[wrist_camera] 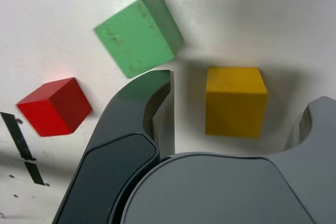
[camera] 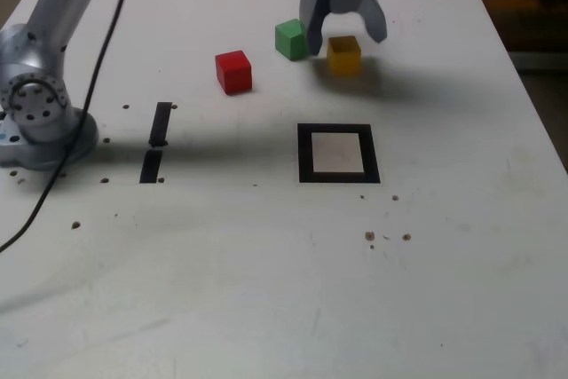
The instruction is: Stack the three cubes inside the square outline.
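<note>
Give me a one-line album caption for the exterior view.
Open gripper straddles the yellow cube, beside green cube and red cube; square outline holds nothing.

Red cube (camera: 233, 71), green cube (camera: 290, 39), yellow cube (camera: 343, 53), black-framed square outline (camera: 304, 153).

Exterior high, wide; wrist close, downward.

Three small blocks sit on the white table, toward its far edge. The green cube (camera: 290, 39) and the yellow cube (camera: 343, 54) are close side by side. The red cube (camera: 233, 72) sits a bit apart. Nearer the middle lies the square outline (camera: 306, 153), black tape around white, with nothing inside.
</note>
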You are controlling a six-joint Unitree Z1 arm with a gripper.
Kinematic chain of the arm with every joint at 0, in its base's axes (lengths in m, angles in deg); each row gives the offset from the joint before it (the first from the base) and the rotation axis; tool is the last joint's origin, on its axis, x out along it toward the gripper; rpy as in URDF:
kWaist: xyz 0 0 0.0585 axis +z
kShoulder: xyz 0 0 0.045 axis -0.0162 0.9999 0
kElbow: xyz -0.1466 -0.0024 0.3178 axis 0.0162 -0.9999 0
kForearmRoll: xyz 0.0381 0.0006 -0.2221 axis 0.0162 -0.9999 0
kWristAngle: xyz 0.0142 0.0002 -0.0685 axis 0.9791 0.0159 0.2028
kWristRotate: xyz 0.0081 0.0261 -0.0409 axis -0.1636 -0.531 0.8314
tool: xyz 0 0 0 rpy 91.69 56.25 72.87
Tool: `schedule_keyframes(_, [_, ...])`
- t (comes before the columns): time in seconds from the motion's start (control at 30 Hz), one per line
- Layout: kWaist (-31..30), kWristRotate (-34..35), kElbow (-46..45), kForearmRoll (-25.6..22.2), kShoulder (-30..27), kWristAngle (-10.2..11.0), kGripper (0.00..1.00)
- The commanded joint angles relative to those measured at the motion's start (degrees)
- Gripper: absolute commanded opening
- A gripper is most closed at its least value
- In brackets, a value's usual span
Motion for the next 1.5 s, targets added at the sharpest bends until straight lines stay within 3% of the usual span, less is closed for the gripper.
schedule_keyframes(0.0, [0.0, 0.2, 0.2, -0.4, -0.7, 0.3, 0.84])
schedule_keyframes(0.47, [-0.5, 0.2, 0.5, 1.8, 3.3, -0.5, 0.82])
schedule_keyframes(0.57, [-0.5, 0.3, 0.4, 2.0, 3.9, -0.6, 0.73])
schedule_keyframes(0.77, [-0.6, 0.8, -0.5, 3.3, 3.8, -0.1, 0.44])
schedule_keyframes(0.97, [-1.3, 1.0, -1.9, 5.6, 3.8, -1.4, 0.29])
schedule_keyframes(1.47, [-2.8, 1.6, -3.1, 4.4, -0.4, -0.8, 0.23])
